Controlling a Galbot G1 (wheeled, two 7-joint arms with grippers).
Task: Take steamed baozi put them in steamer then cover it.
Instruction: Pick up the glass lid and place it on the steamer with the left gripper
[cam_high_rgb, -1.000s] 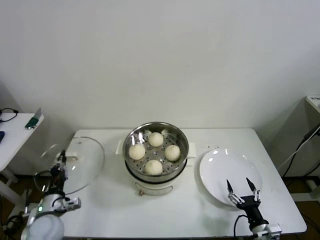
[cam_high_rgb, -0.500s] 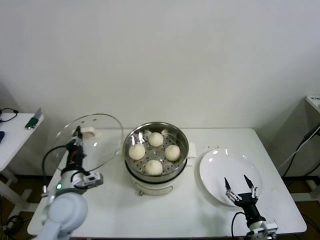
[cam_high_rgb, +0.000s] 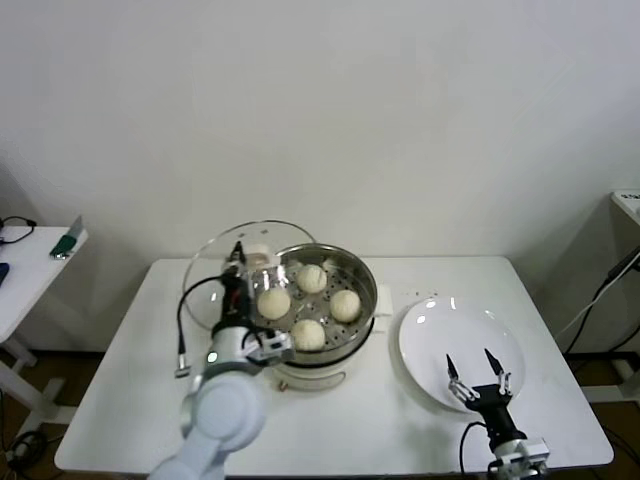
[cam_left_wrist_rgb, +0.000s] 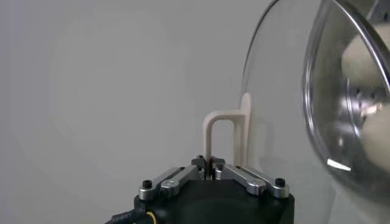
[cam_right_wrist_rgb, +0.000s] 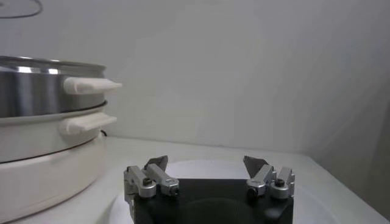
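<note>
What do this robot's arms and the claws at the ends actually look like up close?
The left arm is rounded pale grey-white shells with a small green light and a black cable looping beside it. The left gripper and right gripper both have a black body, silver metal links fastened with dark screws, and dark pointed fingertips. The right gripper sits on a slim black wrist with a thin cable.

Carried rightward from the table's left end by the left gripper (cam_high_rgb: 238, 268), clamped on its white handle (cam_left_wrist_rgb: 226, 137): the cover (cam_high_rgb: 235, 275), tilted on edge, now overlapping the left rim of the steamer (cam_high_rgb: 366, 272). Shifted only slightly over the plate (cam_high_rgb: 430, 365): the right gripper (cam_high_rgb: 476, 372).
</note>
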